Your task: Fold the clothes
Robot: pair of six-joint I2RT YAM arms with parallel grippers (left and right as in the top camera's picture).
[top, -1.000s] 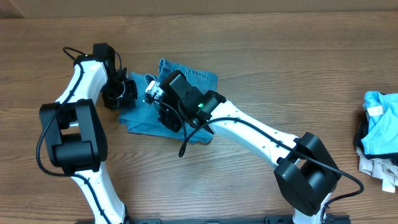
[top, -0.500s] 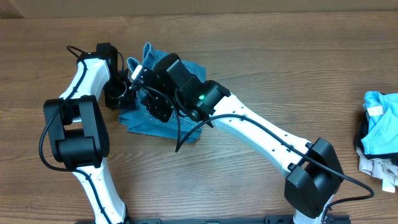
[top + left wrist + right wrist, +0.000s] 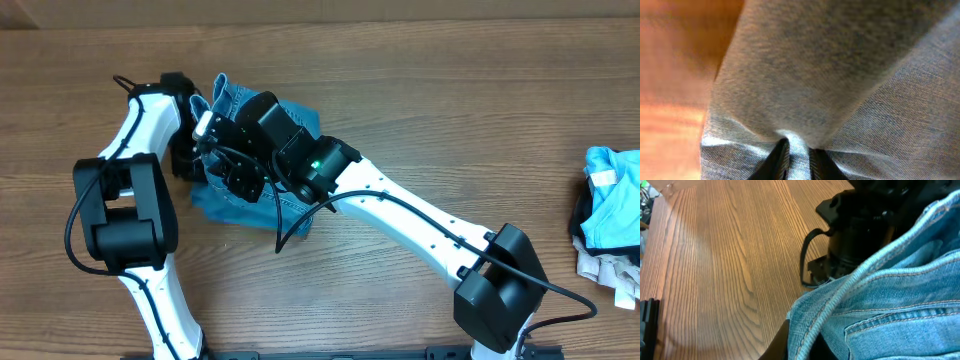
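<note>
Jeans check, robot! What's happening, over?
Left end effector opening on jeans. Right end effector shut on jeans. Garment heap far right, apart from jeans.

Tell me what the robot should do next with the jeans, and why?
Probably move the right hand a little left and down, laying the lifted flap flat. The right hand pinches the jeans. The right hand's seamed edge is raised above the folded bundle, and the left hand is releasing the denim.
</note>
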